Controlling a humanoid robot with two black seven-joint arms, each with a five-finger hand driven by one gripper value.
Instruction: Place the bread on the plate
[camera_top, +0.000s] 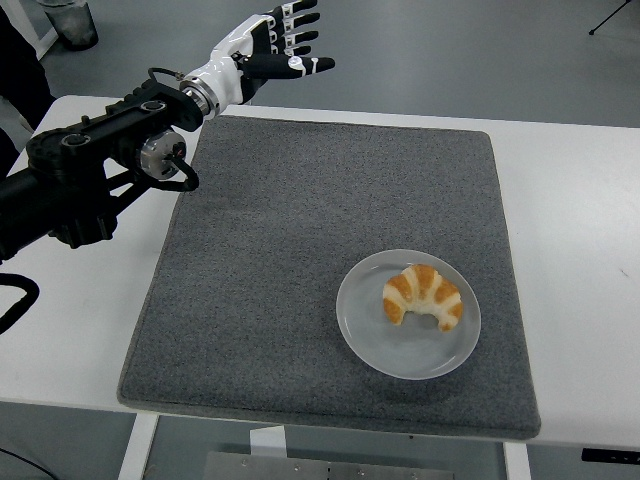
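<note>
Grey floor (450, 60) beyond white table (580, 230)

Golden croissant (423, 296) flat on round grey plate (370, 335)

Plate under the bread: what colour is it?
Plain light grey plate, seen in the head view.
</note>
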